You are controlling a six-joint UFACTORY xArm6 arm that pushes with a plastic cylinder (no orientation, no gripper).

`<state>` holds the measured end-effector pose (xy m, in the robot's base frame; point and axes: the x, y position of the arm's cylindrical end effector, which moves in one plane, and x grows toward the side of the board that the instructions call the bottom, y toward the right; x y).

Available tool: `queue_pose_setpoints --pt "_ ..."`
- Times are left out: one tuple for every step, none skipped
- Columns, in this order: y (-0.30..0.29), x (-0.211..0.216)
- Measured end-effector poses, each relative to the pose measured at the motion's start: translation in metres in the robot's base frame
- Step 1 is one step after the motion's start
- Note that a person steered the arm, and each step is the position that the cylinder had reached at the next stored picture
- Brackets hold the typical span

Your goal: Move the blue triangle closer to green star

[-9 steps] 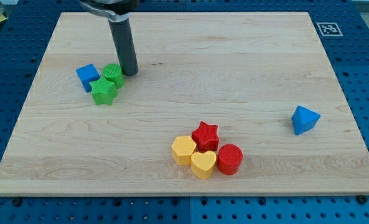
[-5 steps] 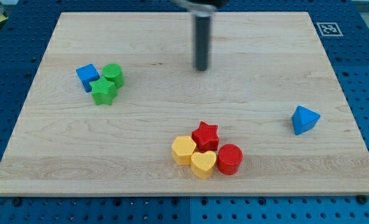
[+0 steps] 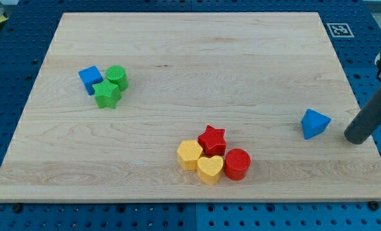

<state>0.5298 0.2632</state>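
Note:
The blue triangle [image 3: 315, 123] lies near the board's right edge. The green star [image 3: 106, 94] sits far off at the view's left, touching a green cylinder [image 3: 117, 77] and a blue cube [image 3: 90, 79]. My tip [image 3: 355, 140] rests on the board just to the right of the blue triangle, a short gap away from it, with the rod leaning up toward the view's right.
A red star [image 3: 212, 140], red cylinder [image 3: 237, 163], yellow hexagon [image 3: 190, 154] and yellow heart [image 3: 210, 169] cluster at the bottom middle. A marker tag [image 3: 338, 29] sits at the board's top right corner. The wooden board [image 3: 190, 58] lies on a blue pegboard.
My tip has swept from beside the green cylinder at the left, across the top middle, to the right side of the blue triangle. No block has moved.

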Motion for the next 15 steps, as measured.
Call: queue_pose_setpoints --pt "-0.018 -0.001" --pt "-0.046 -0.001" --pt "-0.048 -0.014" --pt "-0.048 -0.029" --pt "-0.052 -0.034" --pt "-0.061 -0.040" --pt "-0.074 -0.048" --pt "-0.090 -0.055" --pt "-0.109 -0.063" --pt "-0.129 -0.075" --pt "-0.143 -0.084" --pt "-0.156 -0.095" --pt "-0.169 -0.100" --pt "-0.183 -0.102" --pt "-0.201 -0.102"
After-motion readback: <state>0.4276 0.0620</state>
